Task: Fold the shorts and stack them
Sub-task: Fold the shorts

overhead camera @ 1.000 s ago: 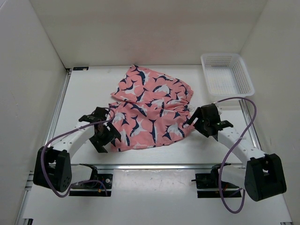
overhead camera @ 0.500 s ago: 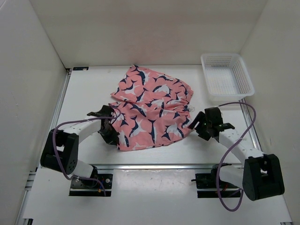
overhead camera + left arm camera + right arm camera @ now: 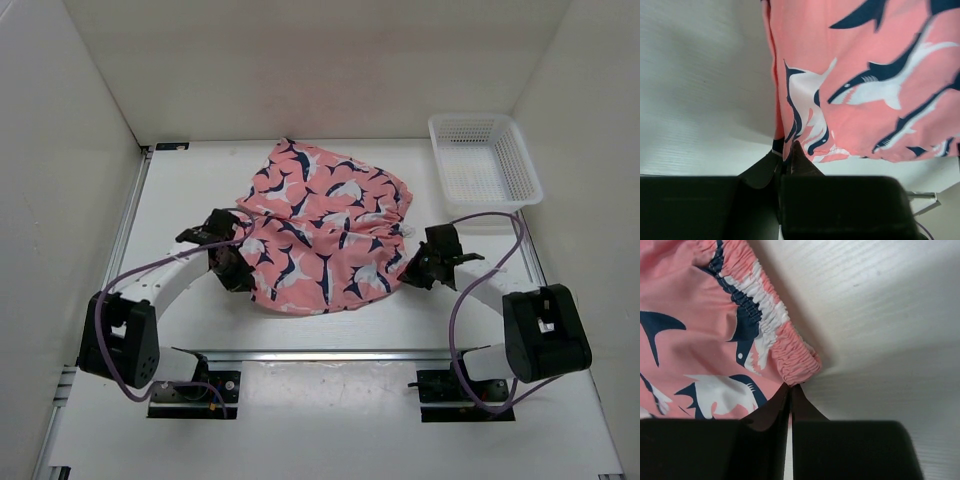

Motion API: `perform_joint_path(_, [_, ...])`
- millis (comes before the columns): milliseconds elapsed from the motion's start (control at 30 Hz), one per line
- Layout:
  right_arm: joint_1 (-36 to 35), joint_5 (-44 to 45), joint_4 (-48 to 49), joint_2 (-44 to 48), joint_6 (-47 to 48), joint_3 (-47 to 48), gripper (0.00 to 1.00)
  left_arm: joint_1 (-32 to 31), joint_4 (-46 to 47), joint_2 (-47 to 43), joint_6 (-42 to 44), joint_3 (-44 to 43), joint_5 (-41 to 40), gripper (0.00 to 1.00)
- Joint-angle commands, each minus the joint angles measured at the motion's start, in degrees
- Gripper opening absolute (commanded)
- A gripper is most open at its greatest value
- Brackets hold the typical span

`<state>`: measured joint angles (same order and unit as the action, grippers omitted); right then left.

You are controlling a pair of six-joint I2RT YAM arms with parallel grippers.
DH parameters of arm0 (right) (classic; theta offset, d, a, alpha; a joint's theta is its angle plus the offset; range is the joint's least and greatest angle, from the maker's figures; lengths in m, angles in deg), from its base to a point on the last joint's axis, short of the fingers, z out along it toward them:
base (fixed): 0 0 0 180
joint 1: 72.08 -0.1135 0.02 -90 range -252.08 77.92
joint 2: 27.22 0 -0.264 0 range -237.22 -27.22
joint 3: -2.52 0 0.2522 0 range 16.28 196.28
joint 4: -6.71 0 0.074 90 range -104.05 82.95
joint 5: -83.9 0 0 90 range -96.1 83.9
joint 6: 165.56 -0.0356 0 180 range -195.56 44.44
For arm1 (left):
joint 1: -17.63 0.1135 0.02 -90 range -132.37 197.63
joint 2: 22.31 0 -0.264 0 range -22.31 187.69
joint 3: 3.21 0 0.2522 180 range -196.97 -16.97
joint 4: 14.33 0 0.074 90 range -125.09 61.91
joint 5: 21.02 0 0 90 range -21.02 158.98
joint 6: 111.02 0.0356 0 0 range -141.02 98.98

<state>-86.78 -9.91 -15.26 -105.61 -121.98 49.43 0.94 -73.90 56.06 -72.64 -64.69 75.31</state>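
Note:
The coral-pink shorts (image 3: pixel 325 225) with navy-and-white sharks lie spread in the middle of the table. My left gripper (image 3: pixel 237 265) is shut on their near left hem; in the left wrist view the fabric edge (image 3: pixel 790 135) runs down between the closed fingers (image 3: pixel 789 150). My right gripper (image 3: pixel 408 270) is shut on the near right corner. In the right wrist view the gathered elastic waistband (image 3: pixel 800 365) is pinched at the fingertips (image 3: pixel 791 388). The near edge of the shorts (image 3: pixel 300 305) looks slightly lifted.
A white mesh basket (image 3: pixel 484 165) stands at the back right of the table. White walls close in the left, back and right sides. A metal rail (image 3: pixel 330 354) runs along the table's near edge, with both arm bases below it.
Both grippers went from open to shut on the shorts' near corners. The left arm moved back a little at the hem. The right gripper slid left to the waistband, and the near edge drew back.

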Motion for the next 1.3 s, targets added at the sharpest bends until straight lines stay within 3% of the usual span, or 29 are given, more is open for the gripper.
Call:
perform_joint_path(0, [-0.2,2.5,-1.1,-0.4,1.0,4.9,0.00,-0.2,-3.6,-4.5,1.9,-7.6,-1.0,0.10])
perform_joint_path(67, [-0.2,4.2,-3.8,1.8,4.5,11.0,0.00,-0.2,-8.1,-5.2,2.7,-13.5,-4.6,0.10])
perform_joint_path(100, [-0.2,5.0,-7.4,2.9,5.9,13.5,0.00,-0.2,-12.6,-5.9,3.6,-20.5,-5.8,0.10])
perform_joint_path(267, [-0.2,5.7,-17.2,10.9,14.0,30.9,0.00,-0.2,-19.3,-8.8,4.8,-40.4,-11.1,0.10])
perform_joint_path(433, [-1.3,-0.8,-26.3,17.4,17.8,45.2,0.00,0.3,-24.6,-10.0,5.8,-64.2,-14.8,0.10])
perform_joint_path(667, [-1.8,-9.9,-30.8,25.6,20.9,59.7,0.00,0.3,-25.3,-13.9,11.4,-86.5,-15.0,0.10])
perform_joint_path(900, [-3.9,-8.1,-35.8,29.9,20.4,69.8,0.00,0.3,-23.9,-16.6,13.4,-94.7,-16.4,0.10])
perform_joint_path(1033, [-3.9,-5.9,-37.8,31.8,18.3,68.6,0.00,0.3,-23.9,-16.6,14.4,-96.5,-16.4,0.10])
perform_joint_path(1267, [-3.9,4.3,-40.0,27.7,20.2,61.2,0.00,0.3,-17.4,-10.4,14.7,-88.9,-19.9,0.10])
